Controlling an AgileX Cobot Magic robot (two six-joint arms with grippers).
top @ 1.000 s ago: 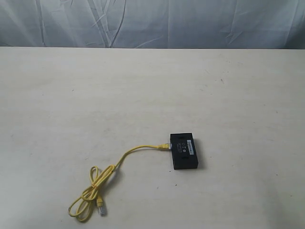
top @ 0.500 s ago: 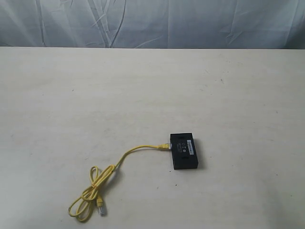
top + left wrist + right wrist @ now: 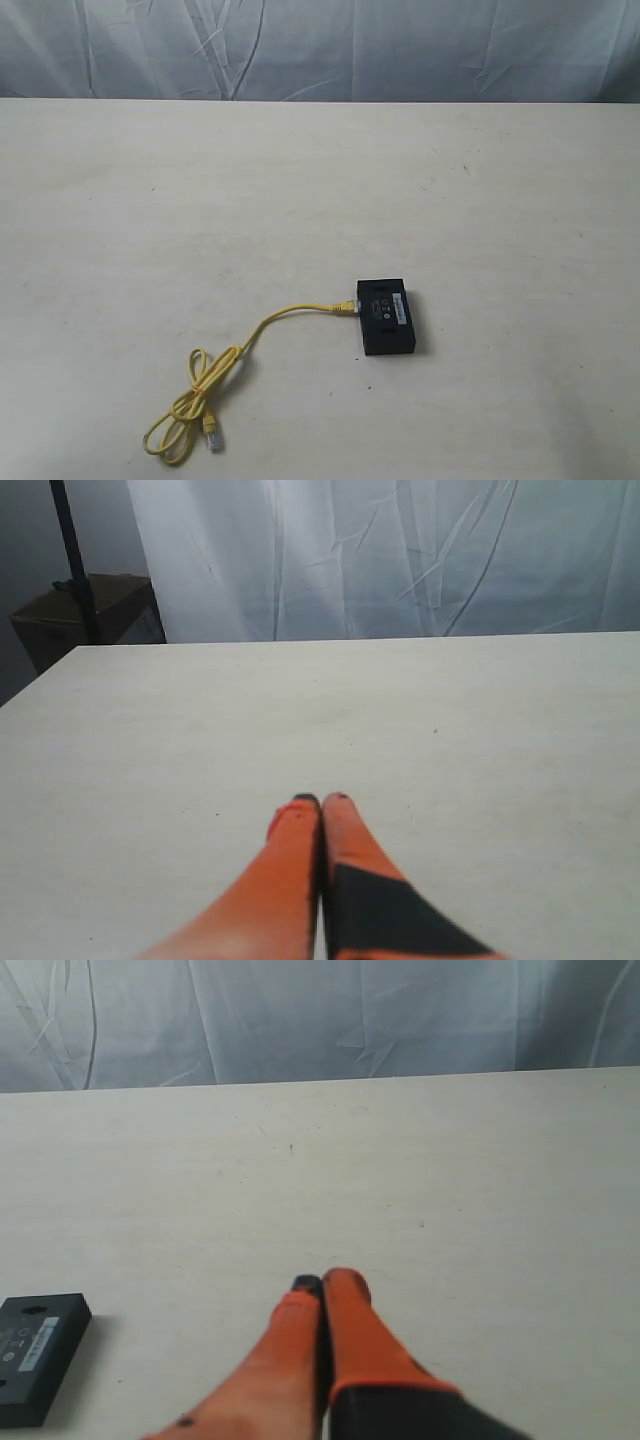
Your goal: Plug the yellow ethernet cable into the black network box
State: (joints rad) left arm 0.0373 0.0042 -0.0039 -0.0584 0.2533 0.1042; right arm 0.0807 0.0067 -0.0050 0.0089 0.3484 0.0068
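The black network box (image 3: 386, 317) lies flat on the table, right of centre, with a white label on top. The yellow ethernet cable (image 3: 262, 326) has one plug (image 3: 345, 307) meeting the box's left side; whether it is seated I cannot tell. The cable's coils and its other clear plug (image 3: 212, 436) lie at the front left. Neither gripper appears in the exterior view. My left gripper (image 3: 321, 800) is shut and holds nothing, over bare table. My right gripper (image 3: 325, 1282) is also shut and holds nothing. The box (image 3: 35, 1354) shows at the edge of the right wrist view.
A pale table (image 3: 320, 200) carries everything. A wrinkled grey-white curtain (image 3: 320, 45) hangs behind its far edge. In the left wrist view a brown cardboard box (image 3: 85, 615) and a dark pole (image 3: 72, 550) stand beyond the table's corner.
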